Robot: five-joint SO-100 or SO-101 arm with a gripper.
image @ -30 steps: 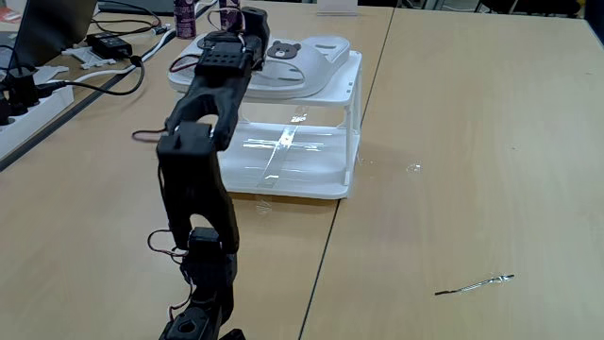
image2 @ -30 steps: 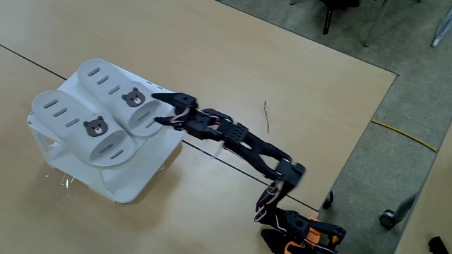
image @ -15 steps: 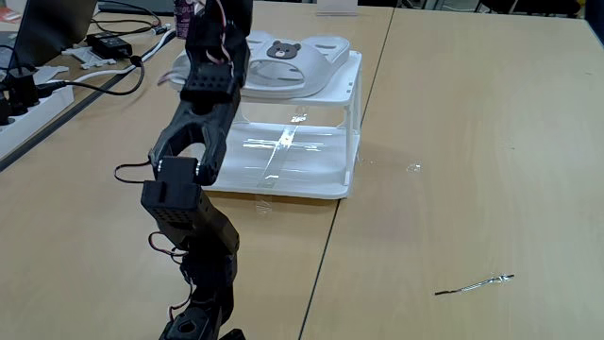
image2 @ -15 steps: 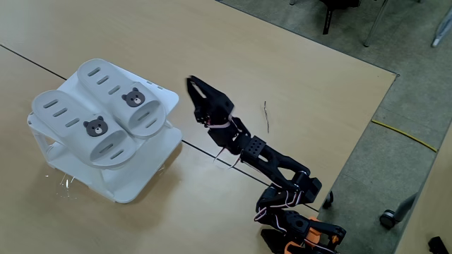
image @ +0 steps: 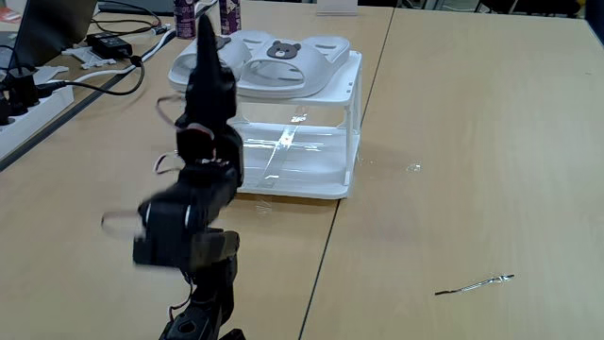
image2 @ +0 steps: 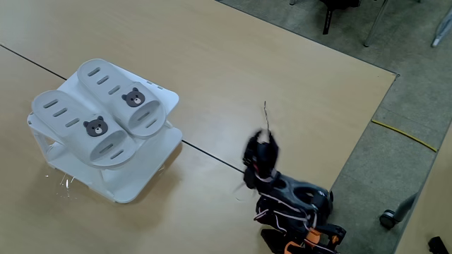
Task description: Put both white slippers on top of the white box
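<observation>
Both white slippers lie side by side on the flat top of the white box (image2: 145,173), each showing a brown bear badge: one slipper (image2: 67,116) nearer the left, the other (image2: 106,83) beside it. In the other fixed view the bear-badged slipper (image: 307,52) and its partner (image: 241,42) sit on the box (image: 355,123). My gripper (image: 202,21) points upward on the folded-back arm, in front of the box's left side, shut with nothing in it. It stands well clear of the box, close above the arm's base (image2: 263,137).
A power strip (image: 19,113), black cables and an adapter (image: 109,44) lie at the table's left. Purple bottles (image: 184,14) stand behind the box. A thin stick (image: 475,283) lies on the table to the right. The table edge (image2: 367,120) drops to floor.
The arm has pulled back from the box and folded up over its base. The gripper has risen and left the slippers, which have not moved.
</observation>
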